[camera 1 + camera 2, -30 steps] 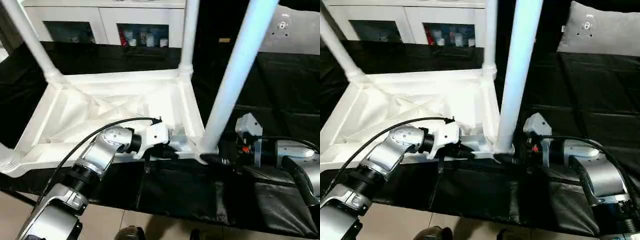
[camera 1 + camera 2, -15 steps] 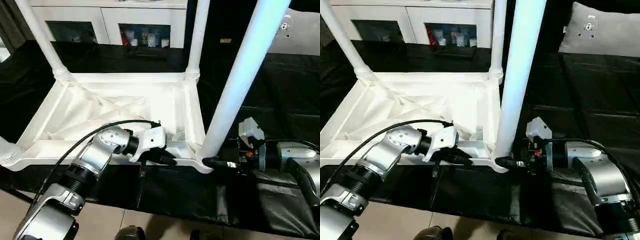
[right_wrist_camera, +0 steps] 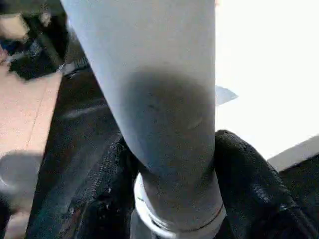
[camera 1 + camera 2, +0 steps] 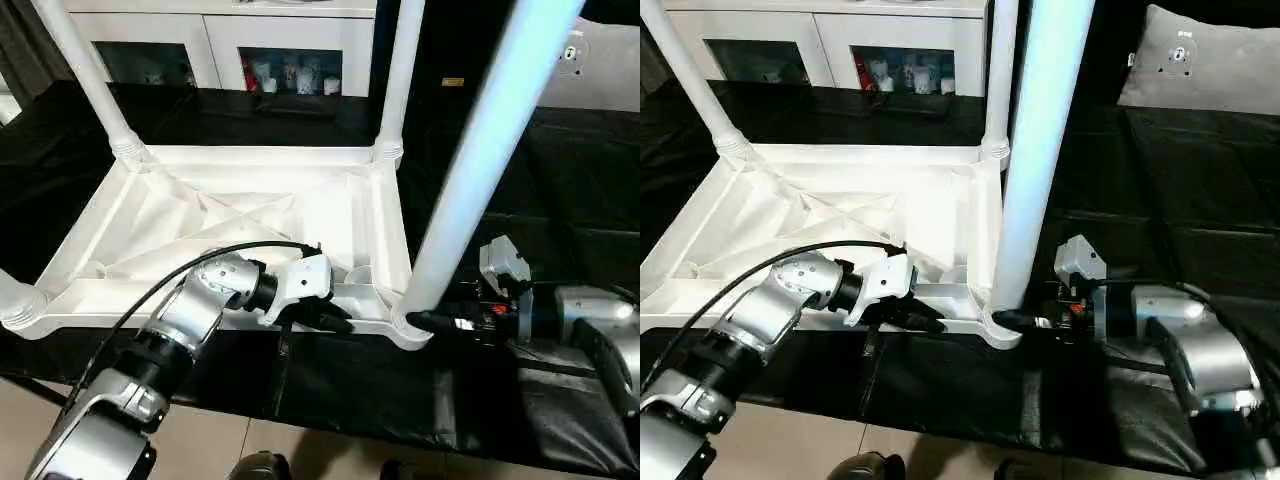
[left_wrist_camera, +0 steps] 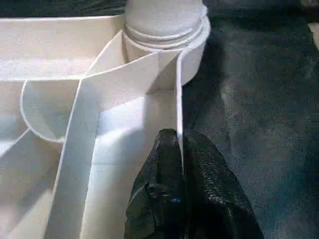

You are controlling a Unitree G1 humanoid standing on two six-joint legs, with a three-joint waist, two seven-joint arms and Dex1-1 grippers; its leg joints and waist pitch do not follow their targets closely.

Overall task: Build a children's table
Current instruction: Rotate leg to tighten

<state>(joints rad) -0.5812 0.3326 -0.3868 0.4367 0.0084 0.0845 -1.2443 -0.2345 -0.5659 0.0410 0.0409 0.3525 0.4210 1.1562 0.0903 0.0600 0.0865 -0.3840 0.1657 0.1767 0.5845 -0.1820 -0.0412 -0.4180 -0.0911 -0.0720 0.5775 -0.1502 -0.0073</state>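
Black-covered worktable (image 4: pixel 560 150) was seen before white cabinet (image 4: pixel 250 40) at far side. Table (image 4: pixel 240 215) lay upside down on cover, legs up. Near rim wall was pinched by clenched left gripper (image 5: pixel 177 149), likely to steady top. Near-right leg (image 4: pixel 1040 160) was straddled at base by right gripper (image 3: pixel 172 199), fingers (image 3: pixel 249 184) against both sides; probably so leg could be seated or twisted into socket.

A black cloth covers the tabletop (image 4: pixel 350 385). At 12 o'clock stands a white cabinet (image 4: pixel 220 40) with small bottles (image 4: pixel 290 78) behind glass.
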